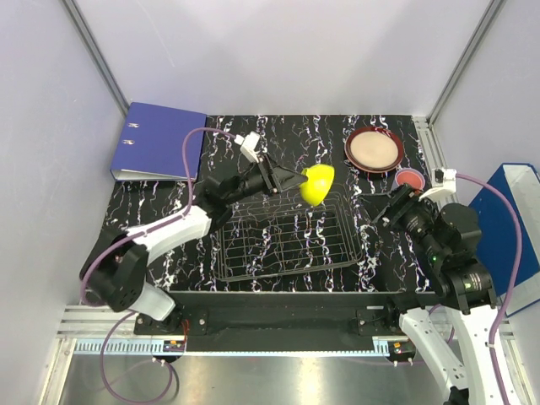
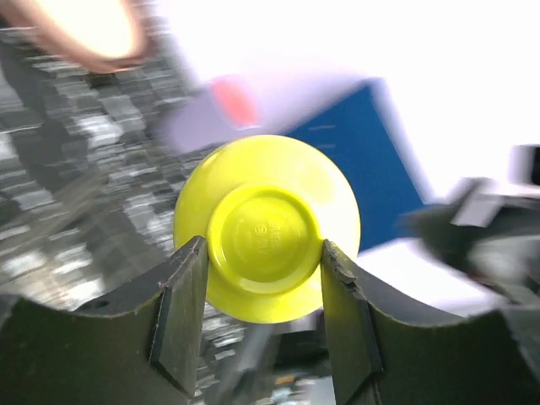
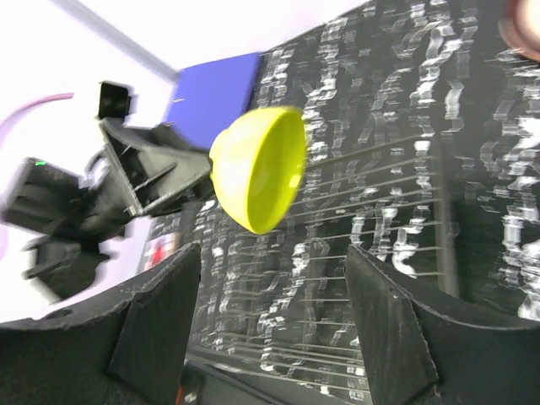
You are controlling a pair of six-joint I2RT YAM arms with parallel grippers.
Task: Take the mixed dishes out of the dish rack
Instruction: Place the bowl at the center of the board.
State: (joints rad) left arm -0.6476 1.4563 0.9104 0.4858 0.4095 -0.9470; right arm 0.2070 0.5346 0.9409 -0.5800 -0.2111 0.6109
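Observation:
My left gripper [image 1: 293, 180] is shut on the foot of the yellow-green bowl [image 1: 319, 184] and holds it on its side above the back edge of the dish rack [image 1: 287, 245]. In the left wrist view both fingers [image 2: 181, 295] clamp the bowl's [image 2: 266, 224] round base. The rack shows only bare wire. The dark-red-rimmed beige plate [image 1: 374, 150] and the small pink cup [image 1: 409, 179] sit on the table at the back right. My right gripper [image 1: 390, 205] hangs open beside the rack's right end, with nothing between its fingers [image 3: 160, 329]; the bowl [image 3: 261, 169] faces it.
A blue binder [image 1: 160, 141] lies at the table's back left corner. A blue box [image 1: 516, 215] stands off the table's right edge behind my right arm. Grey walls close in the left, back and right sides.

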